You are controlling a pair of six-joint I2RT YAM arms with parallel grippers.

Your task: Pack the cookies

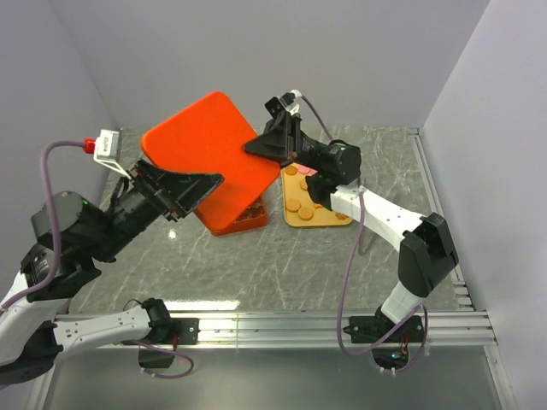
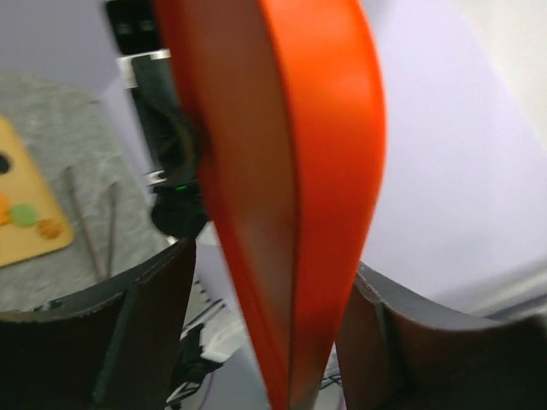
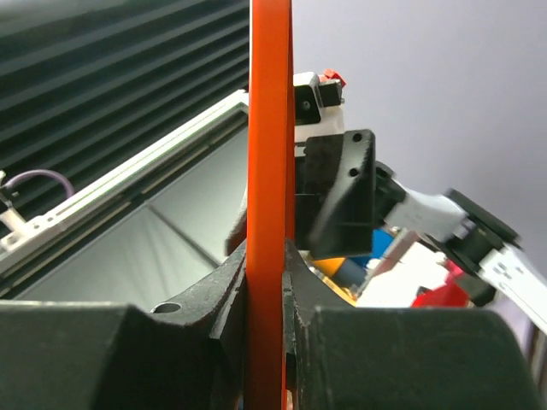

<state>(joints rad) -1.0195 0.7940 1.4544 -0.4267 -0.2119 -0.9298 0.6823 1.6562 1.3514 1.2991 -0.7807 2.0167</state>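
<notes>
Right tool (image 3: 269, 256): clamped on the right-hand edge of the flat orange-red lid (image 1: 205, 145). In the right wrist view both fingers press the sheet, which is seen edge-on.
Left tool (image 2: 273, 265): fingers apart, one on each side of the lid's near-left edge, with a gap showing at each finger in the left wrist view.
Lid: raised off the tabletop (image 1: 282, 265) and tilted, over the middle and toward the far edge.
Box (image 1: 238, 224): orange-red, on the tabletop under the lid's near side, only its near-right corner showing.
Board (image 1: 320, 220): tan, just right of the box, toward the far right of the tabletop.
Cookies (image 1: 294, 205): several orange-tan rounds lie on the board, partly hidden by the right arm. What is in the box is unclear.
</notes>
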